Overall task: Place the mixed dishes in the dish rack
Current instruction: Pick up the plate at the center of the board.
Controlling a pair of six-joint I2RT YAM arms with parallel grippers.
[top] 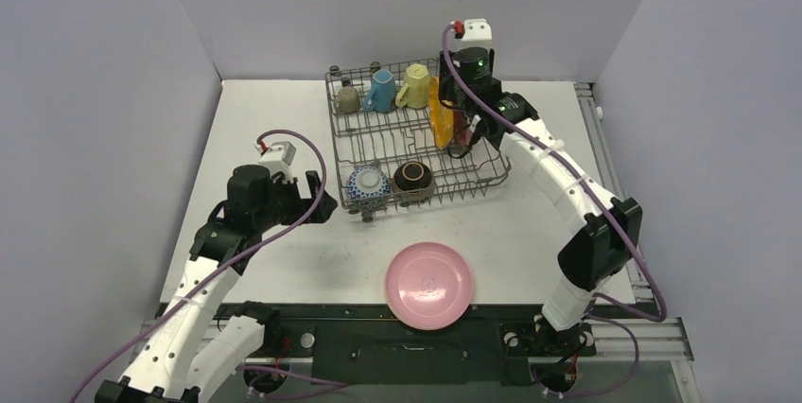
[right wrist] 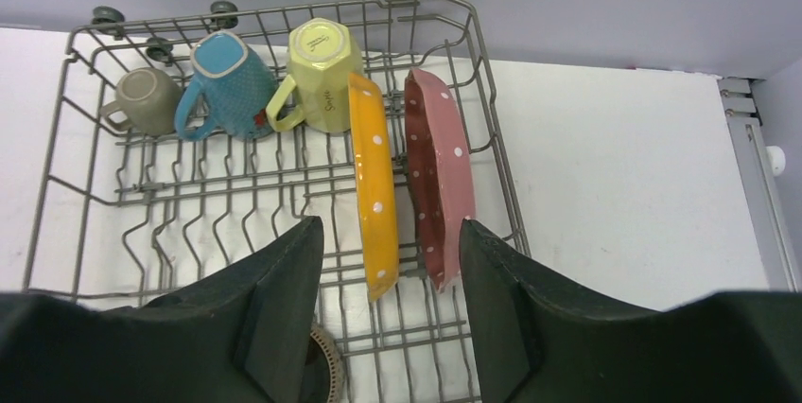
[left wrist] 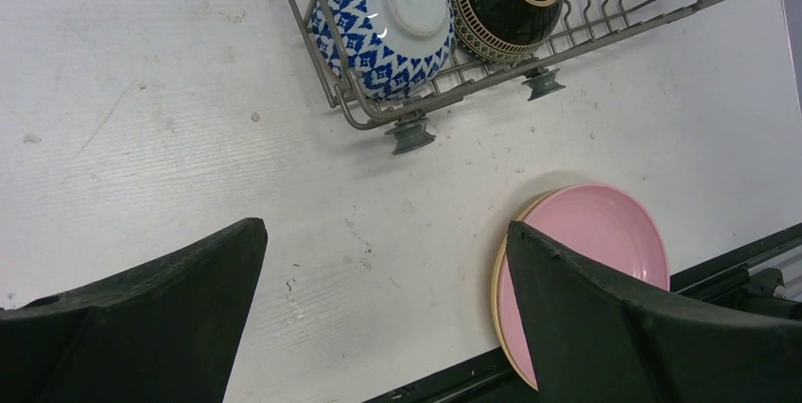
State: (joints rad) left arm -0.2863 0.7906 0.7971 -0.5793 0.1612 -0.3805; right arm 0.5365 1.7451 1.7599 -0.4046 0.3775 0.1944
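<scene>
White table [top: 284, 119], orange plate [right wrist: 374, 185] upright in the dish rack

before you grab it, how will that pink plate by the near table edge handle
Probably rigid and breakable: the pink plate looks like glazed ceramic. It lies flat with a low rim, so there may be little to pinch. It seems to rest on a tan plate, so a push might slide it off or drag both.

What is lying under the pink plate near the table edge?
A tan plate. Only its rim shows beside the pink plate; the rest is covered.
</scene>
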